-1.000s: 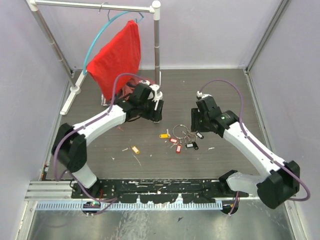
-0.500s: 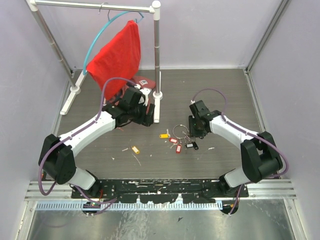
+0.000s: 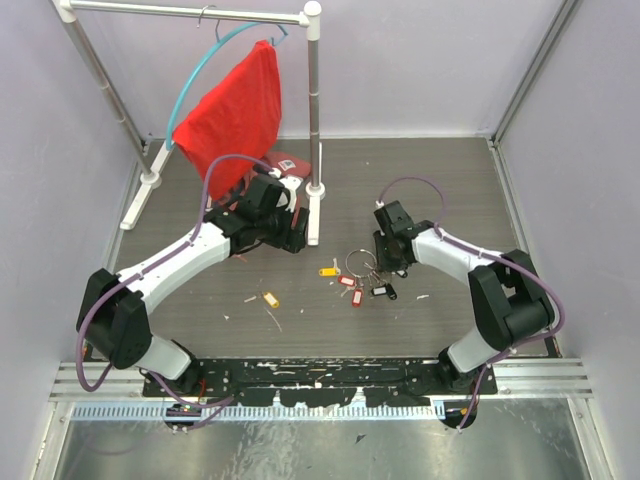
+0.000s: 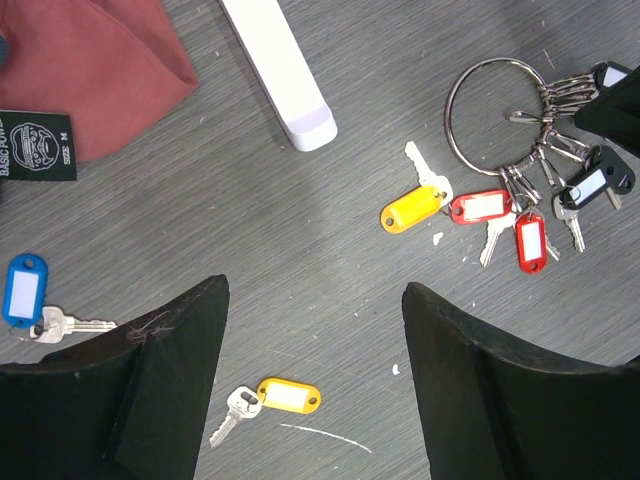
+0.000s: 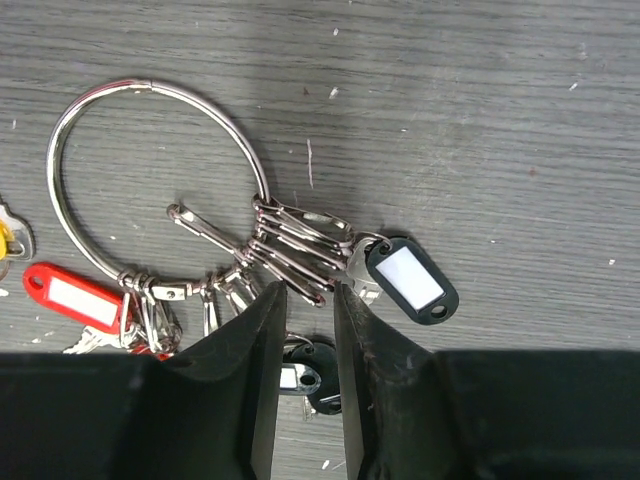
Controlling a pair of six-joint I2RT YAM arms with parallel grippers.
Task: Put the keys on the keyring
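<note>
The keyring (image 3: pixel 348 262) (image 4: pixel 446 118) (image 5: pixel 150 86) lies flat on the table with several clips and keys bunched at its right side, among them red tags (image 4: pixel 482 205) (image 5: pixel 75 297) and a black tag (image 5: pixel 412 279). My right gripper (image 3: pixel 393 262) (image 5: pixel 308 290) hangs low over that bunch, narrowly open. Clip ends and a second black tag (image 5: pixel 318 378) sit in its gap. A loose yellow-tagged key (image 3: pixel 329 271) (image 4: pixel 412 208) lies just left of the ring. Another yellow-tagged key (image 3: pixel 270 299) (image 4: pixel 288 396) and a blue-tagged key (image 4: pixel 24 290) lie apart. My left gripper (image 3: pixel 295 240) (image 4: pixel 315 290) is wide open and holds nothing.
The white rack's foot (image 3: pixel 313 215) (image 4: pixel 290 90) stands just behind my left gripper. A red cloth (image 3: pixel 235 110) (image 4: pixel 90 70) hangs from a teal hanger (image 3: pixel 190 85), with a black label (image 4: pixel 35 145) on a separate dull-red cloth below it. Walls close in on both sides.
My right gripper has come down and left onto the key bunch, and its jaws have narrowed. The left arm drew back slightly to the left, then held still.
</note>
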